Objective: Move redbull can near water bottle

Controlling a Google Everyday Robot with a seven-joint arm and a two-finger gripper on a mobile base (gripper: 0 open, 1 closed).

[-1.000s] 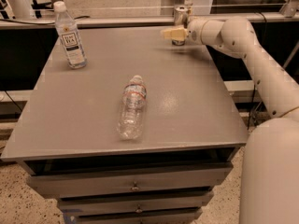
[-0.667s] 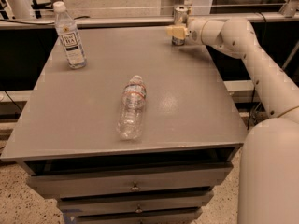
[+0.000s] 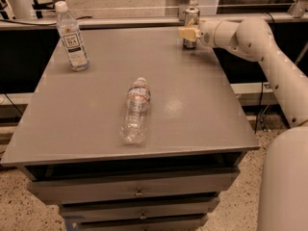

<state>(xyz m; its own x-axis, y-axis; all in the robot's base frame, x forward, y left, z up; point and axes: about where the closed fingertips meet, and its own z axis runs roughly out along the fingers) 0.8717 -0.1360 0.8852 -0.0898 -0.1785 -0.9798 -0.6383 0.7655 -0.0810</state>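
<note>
The redbull can (image 3: 191, 17) stands upright at the far right back edge of the grey table (image 3: 86, 124). My gripper (image 3: 189, 32) is at the can's mid height, reaching in from the right, and its cream tip crosses in front of the can. The water bottle (image 3: 136, 110), clear and ribbed with a red-and-blue band, lies on its side at the table's middle, cap pointing away. It lies well to the near left of the can.
A white-capped bottle with a large white-and-dark label (image 3: 72, 37) stands upright at the back left corner. My white arm (image 3: 269, 57) stretches along the table's right side. Drawers (image 3: 139, 191) sit under the front edge. A rail runs behind the table.
My gripper has moved right and slightly back, from just left of the can to right at it. The can has moved slightly right; both bottles have not moved.
</note>
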